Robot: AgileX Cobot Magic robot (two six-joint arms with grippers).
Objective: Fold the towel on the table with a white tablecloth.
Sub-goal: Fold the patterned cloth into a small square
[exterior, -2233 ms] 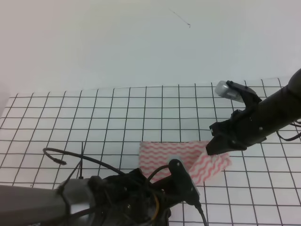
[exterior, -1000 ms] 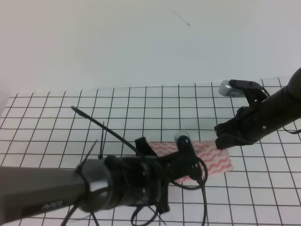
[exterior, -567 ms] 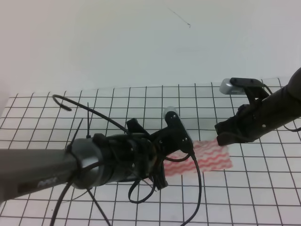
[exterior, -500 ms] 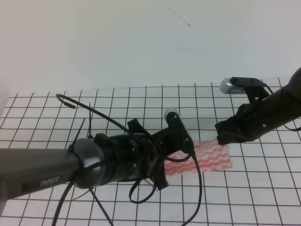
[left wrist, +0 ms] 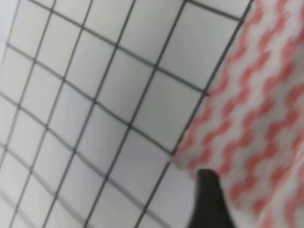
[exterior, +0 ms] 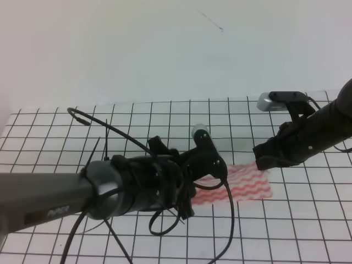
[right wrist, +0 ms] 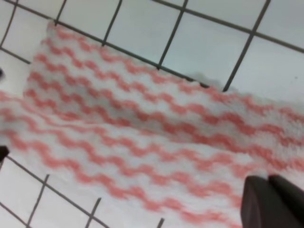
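The towel (exterior: pixel 242 184) is lying on the table (exterior: pixel 66 137), a bit right of center and toward the near side in the high view. Only its right part shows there, a low wide strip of pink-red wavy stripes, because the left arm (exterior: pixel 82 192) sprawls across the front of the shot and hides the rest. That arm has black cables (exterior: pixel 110 135) looping off it.

The left gripper (left wrist: pixel 209 199) is down at the towel's left end. From the left wrist cam only one dark fingertip shows, right at the towel's (left wrist: pixel 247 123) corner, touching or just over the cloth, hard to say which. Can't tell if its jaws are apart or together, since the other finger isn't visible.

The right gripper (exterior: pixel 263 162) sits at the towel's upper right corner in the high view, with the gray camera (exterior: pixel 279 100) perched above it. In the right wrist cam the dark fingertips (right wrist: pixel 273 202) look pressed together at the bottom right, right on the edge of the cloth, so it seems pinched on the towel (right wrist: pixel 142 128), though the blur makes that less than certain. In that view the towel shows a soft lengthwise ridge, like one layer lying over another.
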